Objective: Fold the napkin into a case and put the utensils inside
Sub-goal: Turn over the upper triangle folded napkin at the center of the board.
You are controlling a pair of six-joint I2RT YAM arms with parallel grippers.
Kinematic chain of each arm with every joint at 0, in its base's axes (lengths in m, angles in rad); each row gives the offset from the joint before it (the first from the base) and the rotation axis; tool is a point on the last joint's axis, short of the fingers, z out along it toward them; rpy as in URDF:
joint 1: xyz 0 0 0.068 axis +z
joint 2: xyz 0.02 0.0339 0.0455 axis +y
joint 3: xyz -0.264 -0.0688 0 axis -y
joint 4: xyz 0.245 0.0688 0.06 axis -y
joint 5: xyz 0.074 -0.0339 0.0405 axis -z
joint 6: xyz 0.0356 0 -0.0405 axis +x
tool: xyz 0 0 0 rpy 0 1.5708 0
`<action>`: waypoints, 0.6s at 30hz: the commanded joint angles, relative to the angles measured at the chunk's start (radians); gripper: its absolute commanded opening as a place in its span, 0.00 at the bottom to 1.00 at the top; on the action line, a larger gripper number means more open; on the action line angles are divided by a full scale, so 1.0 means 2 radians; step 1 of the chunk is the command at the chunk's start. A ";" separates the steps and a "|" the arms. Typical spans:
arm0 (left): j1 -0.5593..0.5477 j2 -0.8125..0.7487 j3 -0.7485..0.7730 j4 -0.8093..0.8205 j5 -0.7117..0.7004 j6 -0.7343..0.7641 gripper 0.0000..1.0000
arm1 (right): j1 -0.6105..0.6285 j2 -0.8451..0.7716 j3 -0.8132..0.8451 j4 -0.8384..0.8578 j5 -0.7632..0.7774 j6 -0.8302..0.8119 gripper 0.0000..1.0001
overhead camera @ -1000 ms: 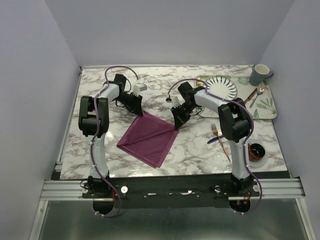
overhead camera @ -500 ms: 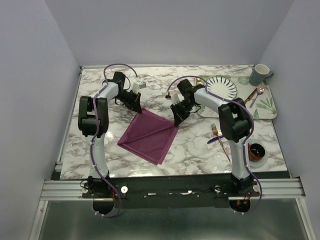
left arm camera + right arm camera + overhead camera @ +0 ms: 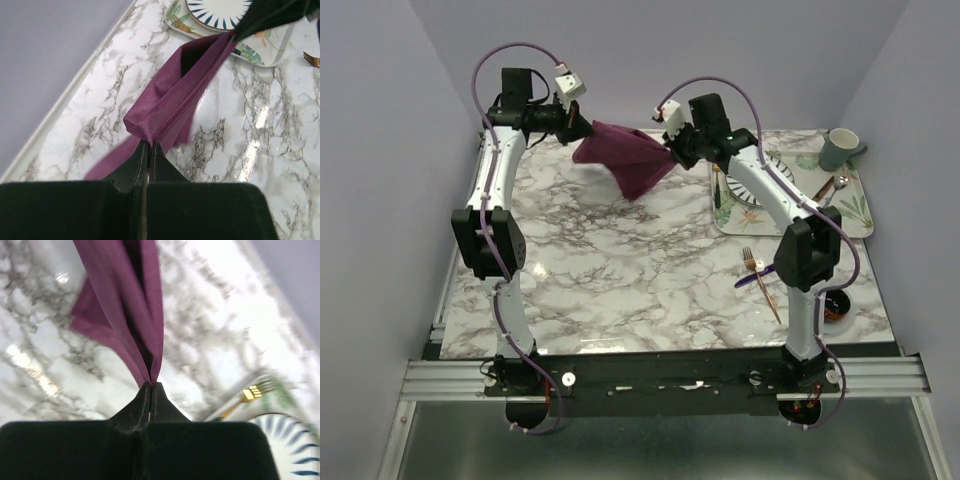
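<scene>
The plum-purple napkin (image 3: 626, 158) hangs in the air above the far part of the table, stretched between both grippers and sagging to a point in the middle. My left gripper (image 3: 582, 130) is shut on its left corner; the cloth (image 3: 172, 102) bunches at the closed fingertips. My right gripper (image 3: 670, 145) is shut on its right corner, the cloth (image 3: 125, 305) hanging from the tips. The copper fork (image 3: 762, 280) and dark blue knife (image 3: 751, 281) lie crossed on the marble at the right. No folded case shows.
A leaf-patterned tray (image 3: 852, 215) at the back right holds a striped plate (image 3: 775, 172), a grey mug (image 3: 838, 149) and a silver spoon (image 3: 841, 184). A gold utensil (image 3: 245, 396) lies by the plate. A small dark bowl (image 3: 835, 303) sits near the front right.
Both arms have raised and carried the napkin from flat on the table centre up and toward the back wall. It now hangs off the table between the two grippers.
</scene>
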 commanded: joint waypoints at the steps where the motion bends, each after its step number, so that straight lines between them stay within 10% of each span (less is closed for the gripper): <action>1: 0.023 -0.060 -0.062 0.031 0.094 0.095 0.00 | -0.004 -0.062 -0.032 0.091 0.031 -0.094 0.00; 8: 0.025 -0.130 -0.280 -0.070 0.091 0.369 0.00 | 0.030 -0.127 -0.240 0.142 0.003 -0.168 0.01; 18: 0.015 -0.238 -0.537 -0.094 0.019 0.557 0.00 | 0.116 -0.197 -0.468 0.176 0.007 -0.179 0.00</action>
